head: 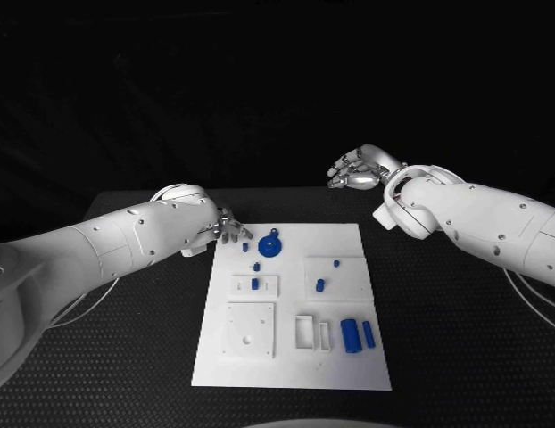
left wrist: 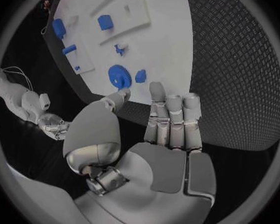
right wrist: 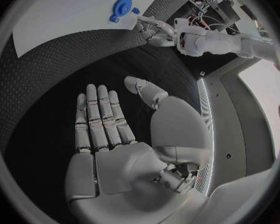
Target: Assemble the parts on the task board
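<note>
- Black and finely textured, the surface (head: 458,357) is carrying the white task board (head: 355,267), which is lying lengthwise in front of the robot.
- On the board's far end, a round blue gear-like part (head: 270,246) is sitting near the left corner, with a small blue piece (head: 244,248) just beside it.
- Further small blue parts are standing in the raised white blocks: one peg (head: 254,283) in the left-hand block, two pegs (head: 320,285) in the right-hand block.
- At the near end, a blue cylinder (head: 351,334) and a thinner blue bar (head: 369,334) are lying side by side, next to an open white frame (head: 304,332).
- The left robot hand (head: 224,230) is hovering at the far left corner of the board, fingers bent and partly closed, holding nothing.
- In the left wrist view, that hand's fingertips (left wrist: 157,90) are reaching just short of the blue gear-like part (left wrist: 118,76) and the small piece (left wrist: 140,76); whether they are touching the board cannot be told.
- The right robot hand (head: 361,168) is hanging above the surface beyond the board's far right corner, well apart from every part.
- In the right wrist view, the right robot hand (right wrist: 124,149) is held in the air, part open, palm showing, with nothing in it, and the gear-like part (right wrist: 122,7) is sitting far past its fingertips.
</note>
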### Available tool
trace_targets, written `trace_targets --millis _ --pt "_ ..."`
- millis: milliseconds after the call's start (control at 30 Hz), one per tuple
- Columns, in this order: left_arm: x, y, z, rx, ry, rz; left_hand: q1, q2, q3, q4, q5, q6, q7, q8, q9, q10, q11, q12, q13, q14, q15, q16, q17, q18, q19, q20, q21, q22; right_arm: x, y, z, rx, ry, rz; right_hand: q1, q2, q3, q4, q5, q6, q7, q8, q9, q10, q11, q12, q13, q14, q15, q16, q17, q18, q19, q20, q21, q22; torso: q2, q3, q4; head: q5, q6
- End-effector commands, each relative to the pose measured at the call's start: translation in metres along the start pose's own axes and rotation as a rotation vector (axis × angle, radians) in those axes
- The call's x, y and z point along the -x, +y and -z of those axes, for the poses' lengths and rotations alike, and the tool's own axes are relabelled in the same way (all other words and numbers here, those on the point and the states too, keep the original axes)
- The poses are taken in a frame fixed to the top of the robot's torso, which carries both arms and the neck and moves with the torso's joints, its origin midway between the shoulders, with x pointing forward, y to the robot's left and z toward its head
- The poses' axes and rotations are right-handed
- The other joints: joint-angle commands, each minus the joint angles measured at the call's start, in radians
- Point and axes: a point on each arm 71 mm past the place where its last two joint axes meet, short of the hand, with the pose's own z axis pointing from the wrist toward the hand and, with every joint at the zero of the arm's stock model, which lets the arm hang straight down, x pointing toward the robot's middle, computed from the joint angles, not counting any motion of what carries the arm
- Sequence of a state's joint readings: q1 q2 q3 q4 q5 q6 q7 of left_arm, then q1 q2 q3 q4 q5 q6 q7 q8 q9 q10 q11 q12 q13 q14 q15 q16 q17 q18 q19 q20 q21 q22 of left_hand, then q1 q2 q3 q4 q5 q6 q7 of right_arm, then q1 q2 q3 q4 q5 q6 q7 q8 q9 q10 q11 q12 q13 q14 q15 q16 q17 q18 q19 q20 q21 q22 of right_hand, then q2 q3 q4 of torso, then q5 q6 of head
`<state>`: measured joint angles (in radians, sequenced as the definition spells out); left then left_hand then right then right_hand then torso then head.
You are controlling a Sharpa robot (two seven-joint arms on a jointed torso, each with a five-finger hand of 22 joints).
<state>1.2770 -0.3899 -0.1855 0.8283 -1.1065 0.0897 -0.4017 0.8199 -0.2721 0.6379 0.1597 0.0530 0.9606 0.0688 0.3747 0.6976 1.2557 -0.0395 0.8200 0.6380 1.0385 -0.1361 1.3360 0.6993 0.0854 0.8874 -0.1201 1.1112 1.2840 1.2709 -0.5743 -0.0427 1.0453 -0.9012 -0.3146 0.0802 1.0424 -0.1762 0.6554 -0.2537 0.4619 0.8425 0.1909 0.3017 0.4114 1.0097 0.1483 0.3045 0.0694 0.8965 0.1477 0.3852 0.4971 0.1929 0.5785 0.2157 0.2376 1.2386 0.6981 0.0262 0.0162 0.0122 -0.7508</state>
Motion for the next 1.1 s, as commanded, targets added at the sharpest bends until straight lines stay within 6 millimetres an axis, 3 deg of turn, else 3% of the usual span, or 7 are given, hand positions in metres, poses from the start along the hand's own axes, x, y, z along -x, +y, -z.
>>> trace_targets --millis 33,833,1100 --pt "-0.004 -0.004 -0.001 -0.024 0.033 0.005 0.005 0.008 -0.002 -0.004 -0.004 -0.003 0.006 0.001 -0.001 -0.004 0.003 0.001 0.002 -0.006 -0.003 0.007 -0.002 -0.002 -0.008 -0.11 0.004 0.002 -0.002 0.002 0.0 0.008 0.011 0.004 -0.008 0.001 -0.005 -0.001 0.004 -0.008 0.002 0.006 -0.001 0.001 0.006 -0.004 -0.001 -0.008 0.001 -0.004 0.001 -0.013 -0.002 -0.003 -0.004 0.001 0.0 -0.0003 0.0006 -0.001 0.0" --pt "-0.014 -0.009 -0.006 -0.031 0.058 0.025 0.03 0.049 -0.017 -0.03 -0.004 -0.006 0.008 0.004 -0.005 -0.01 0.005 -0.001 0.005 -0.015 0.0 0.011 -0.006 -0.003 -0.017 -0.107 0.004 0.006 -0.003 0.004 -0.001 0.013 0.009 0.003 -0.006 0.001 -0.007 -0.002 0.005 -0.009 0.002 0.006 -0.001 0.0 0.006 -0.005 -0.001 -0.008 0.001 -0.005 0.002 -0.013 -0.002 -0.003 -0.007 0.003 -0.001 0.0002 0.0011 -0.005 -0.001" --pt "-0.013 -0.006 -0.007 -0.02 0.06 0.025 0.039 0.074 -0.027 -0.048 -0.004 -0.003 0.007 0.01 -0.005 -0.011 0.004 -0.001 0.007 -0.017 -0.001 0.013 -0.008 -0.003 -0.02 -0.107 0.003 0.008 -0.003 0.003 -0.001 0.012 0.009 0.003 -0.006 0.001 -0.007 -0.002 0.005 -0.009 0.002 0.006 -0.002 0.0 0.006 -0.005 -0.001 -0.008 0.001 -0.005 0.002 -0.014 -0.001 -0.003 -0.008 0.004 0.0 0.0003 0.0013 -0.006 -0.002"
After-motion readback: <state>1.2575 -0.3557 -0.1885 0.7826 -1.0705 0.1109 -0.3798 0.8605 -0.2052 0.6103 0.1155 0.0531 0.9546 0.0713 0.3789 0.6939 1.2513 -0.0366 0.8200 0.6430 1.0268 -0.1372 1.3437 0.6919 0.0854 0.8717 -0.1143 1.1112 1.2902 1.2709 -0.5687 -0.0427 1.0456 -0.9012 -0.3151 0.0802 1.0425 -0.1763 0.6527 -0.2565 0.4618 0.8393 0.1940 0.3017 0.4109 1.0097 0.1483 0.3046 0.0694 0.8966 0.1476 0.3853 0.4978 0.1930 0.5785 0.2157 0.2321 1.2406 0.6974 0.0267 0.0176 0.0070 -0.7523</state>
